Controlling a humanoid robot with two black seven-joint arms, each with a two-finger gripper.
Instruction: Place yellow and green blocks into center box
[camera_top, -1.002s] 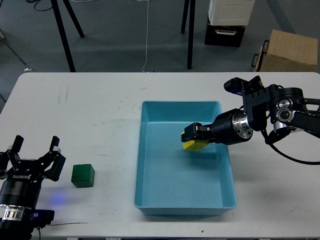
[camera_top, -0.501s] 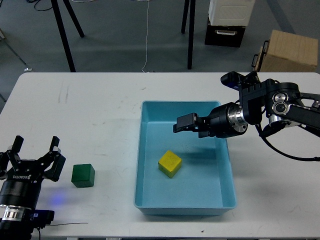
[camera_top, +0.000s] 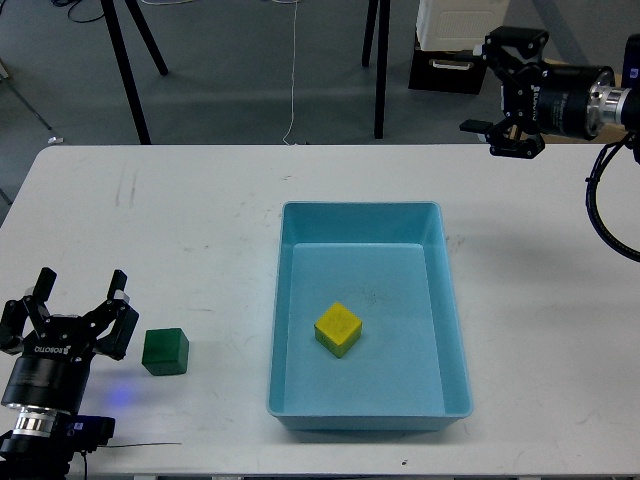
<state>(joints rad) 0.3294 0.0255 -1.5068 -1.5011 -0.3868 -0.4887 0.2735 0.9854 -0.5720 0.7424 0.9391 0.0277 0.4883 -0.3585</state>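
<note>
The yellow block (camera_top: 338, 329) lies loose on the floor of the blue box (camera_top: 290, 300) in the middle of the table. The green block (camera_top: 165, 351) sits on the table to the left of the box. My left gripper (camera_top: 70, 305) is open and empty, just left of the green block and not touching it. My right gripper (camera_top: 508, 90) is open and empty, raised high over the table's far right edge, well away from the box.
The white table (camera_top: 180, 230) spans the view. Behind it on the floor stand black tripod legs (camera_top: 130, 70), a cardboard box (camera_top: 575, 100) and a black and white case (camera_top: 455, 45).
My right gripper let go of the yellow block, which dropped into the box, then pulled up and back to the far right. My left gripper has shifted slightly.
</note>
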